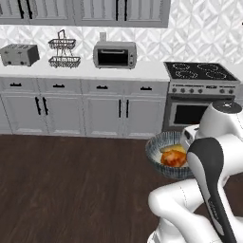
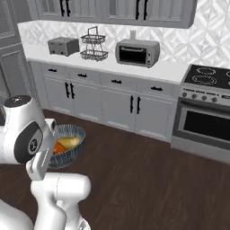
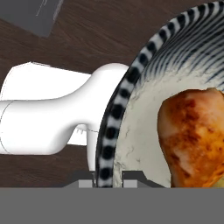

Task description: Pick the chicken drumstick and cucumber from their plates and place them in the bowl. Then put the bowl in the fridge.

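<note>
The wide grey bowl [image 1: 154, 157] hangs in the air over the dark floor, close in front of my arm, and appears again in the right base view [image 2: 75, 150]. In it lie the orange-brown chicken drumstick [image 1: 173, 159] [image 2: 59, 148] and the yellowish-green cucumber [image 1: 173, 148] [image 2: 70, 142]. In the hand view my gripper [image 3: 108, 177] is shut on the bowl's striped rim [image 3: 114, 111], one finger on each side, with the drumstick [image 3: 192, 135] just inside. The plates are out of view. A tall grey panelled front [image 2: 9, 49] stands at the left edge; I cannot tell whether it is the fridge.
Ahead runs a white counter [image 1: 118, 71] with a toaster [image 1: 19, 54], a wire basket [image 1: 63, 50] and a toaster oven [image 1: 115, 54]. A stove [image 1: 201, 90] stands to its right. Open wooden floor [image 1: 71, 190] lies between me and the cabinets.
</note>
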Robot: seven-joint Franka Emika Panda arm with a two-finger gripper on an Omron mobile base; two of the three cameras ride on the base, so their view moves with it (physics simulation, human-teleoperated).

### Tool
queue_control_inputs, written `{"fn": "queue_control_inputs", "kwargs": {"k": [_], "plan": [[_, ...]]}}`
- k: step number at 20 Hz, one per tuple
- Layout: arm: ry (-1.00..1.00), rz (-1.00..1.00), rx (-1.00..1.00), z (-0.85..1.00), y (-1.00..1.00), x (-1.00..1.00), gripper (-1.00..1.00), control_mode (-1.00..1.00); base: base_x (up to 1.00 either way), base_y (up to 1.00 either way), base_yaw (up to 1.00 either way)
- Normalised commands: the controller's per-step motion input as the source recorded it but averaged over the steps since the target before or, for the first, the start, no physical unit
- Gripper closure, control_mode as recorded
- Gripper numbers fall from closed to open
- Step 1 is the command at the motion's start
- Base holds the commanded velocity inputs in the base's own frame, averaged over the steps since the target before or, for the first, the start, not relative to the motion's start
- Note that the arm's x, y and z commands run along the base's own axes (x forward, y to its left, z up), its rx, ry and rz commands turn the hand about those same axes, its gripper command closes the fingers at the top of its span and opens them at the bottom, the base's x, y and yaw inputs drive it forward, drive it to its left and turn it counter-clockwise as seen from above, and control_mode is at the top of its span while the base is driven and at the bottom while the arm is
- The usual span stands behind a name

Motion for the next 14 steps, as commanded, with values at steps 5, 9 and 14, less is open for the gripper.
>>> {"fn": "queue_control_inputs", "kwargs": {"k": [5, 9, 14], "plan": [[0.00, 0.00, 0.00, 0.00, 0.00, 0.00, 1.00, 1.00, 1.00, 0.00, 0.47], [0.00, 0.00, 0.00, 0.00, 0.00, 0.00, 1.00, 1.00, 1.00, 0.00, 0.51], [0.00, 0.00, 0.00, 0.00, 0.00, 0.00, 1.00, 1.00, 1.00, 0.00, 0.57]]}}
